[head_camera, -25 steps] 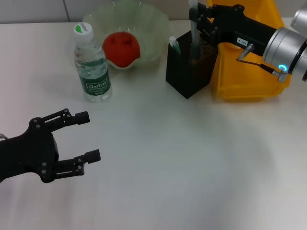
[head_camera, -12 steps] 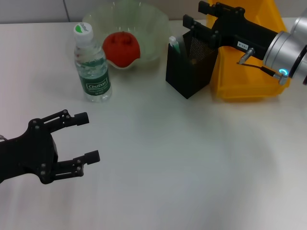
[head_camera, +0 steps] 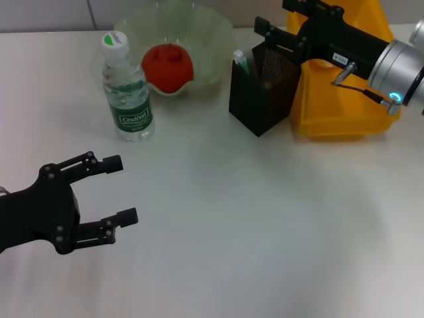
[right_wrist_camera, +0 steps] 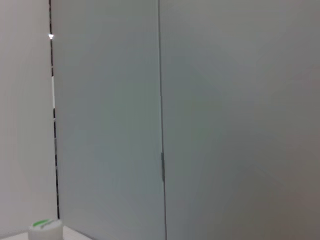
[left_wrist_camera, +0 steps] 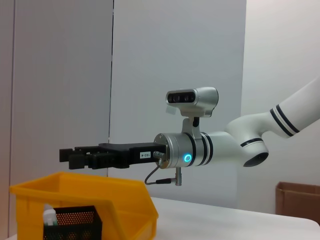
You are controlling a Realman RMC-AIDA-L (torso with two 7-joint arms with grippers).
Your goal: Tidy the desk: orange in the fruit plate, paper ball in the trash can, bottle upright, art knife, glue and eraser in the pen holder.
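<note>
Evidently done dropping: right gripper [head_camera: 283,18] spread empty above pen holder [head_camera: 262,93], upper right; left gripper [head_camera: 122,189] released, lower left.

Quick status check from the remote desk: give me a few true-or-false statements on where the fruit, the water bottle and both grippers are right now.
1. The red-orange round fruit lies in the pale-green scalloped bowl. True.
2. The clear plastic water bottle lies on its side. False: it stands upright beside the bowl.
3. The right gripper is above the black mesh pen holder, open. True.
4. The left gripper grips the bottle. False: it is open, empty, apart from it over the white table.
</note>
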